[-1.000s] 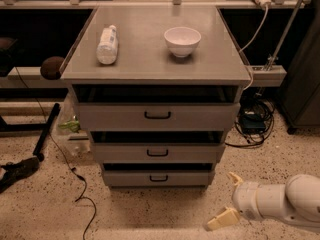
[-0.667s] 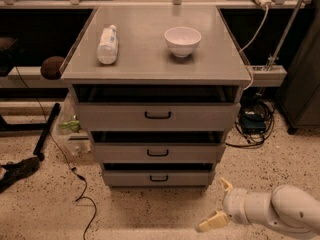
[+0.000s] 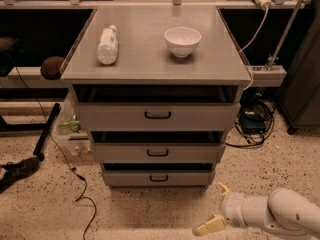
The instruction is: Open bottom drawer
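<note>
**Pincer open over the floor, clear of the bottom drawer**

Nearest the camera, at the lower right, the white arm reaches in from the right edge. The gripper sits at its left end, low over the speckled floor. Its two pale fingers are spread apart with nothing between them. One points up-left and the other down-left.

The gripper lies in front of the cabinet and to the right of its centre line. It is lower in the frame than the bottom drawer and apart from it, with no contact with the front or the handle.

The bottom drawer is the lowest and narrowest of three grey fronts, just above the floor. Its small black bar handle is centred, and a dark gap shows above its front.

Above it come the middle drawer and then the wide top drawer. Each has a similar handle and a dark gap above it.

On the floor to the left, a thin black cable trails. To the right of the cabinet lies a tangle of cords.

Farther back, on the grey cabinet top, a plastic bottle lies on its side at the left. A white bowl stands upright at the right, well apart from the bottle.
</note>
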You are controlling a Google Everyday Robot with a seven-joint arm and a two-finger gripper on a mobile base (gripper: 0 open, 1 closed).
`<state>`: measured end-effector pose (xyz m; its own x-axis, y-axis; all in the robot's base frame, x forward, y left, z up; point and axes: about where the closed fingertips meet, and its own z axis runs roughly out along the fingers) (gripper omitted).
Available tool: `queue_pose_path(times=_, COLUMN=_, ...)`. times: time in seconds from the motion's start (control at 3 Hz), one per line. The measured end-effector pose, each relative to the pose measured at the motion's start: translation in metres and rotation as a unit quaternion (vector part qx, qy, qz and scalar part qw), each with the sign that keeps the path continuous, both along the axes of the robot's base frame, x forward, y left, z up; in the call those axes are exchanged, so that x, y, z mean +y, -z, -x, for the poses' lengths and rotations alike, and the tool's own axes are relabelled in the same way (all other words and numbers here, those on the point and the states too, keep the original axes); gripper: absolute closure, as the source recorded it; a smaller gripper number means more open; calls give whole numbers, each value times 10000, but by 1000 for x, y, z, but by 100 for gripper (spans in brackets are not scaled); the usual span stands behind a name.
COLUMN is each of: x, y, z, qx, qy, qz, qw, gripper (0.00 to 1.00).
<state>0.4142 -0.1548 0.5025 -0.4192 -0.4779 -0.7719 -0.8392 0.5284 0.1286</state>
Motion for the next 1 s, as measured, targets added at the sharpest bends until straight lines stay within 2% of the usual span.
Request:
queue_pose_path(times=0.33, x=7, y=20, z=-10, qx=66, qy=-83, qz=-42, qw=9999, gripper=0)
queue_pose_path(times=0.67, x=12, y=61, z=-31, qx=72, qy=-69, qz=-16, qw=9999, gripper=0)
queue_pose_path(times=1.0, x=19, y=101, z=-54, qx=-49, qy=61, qz=31, qw=10000, gripper=0)
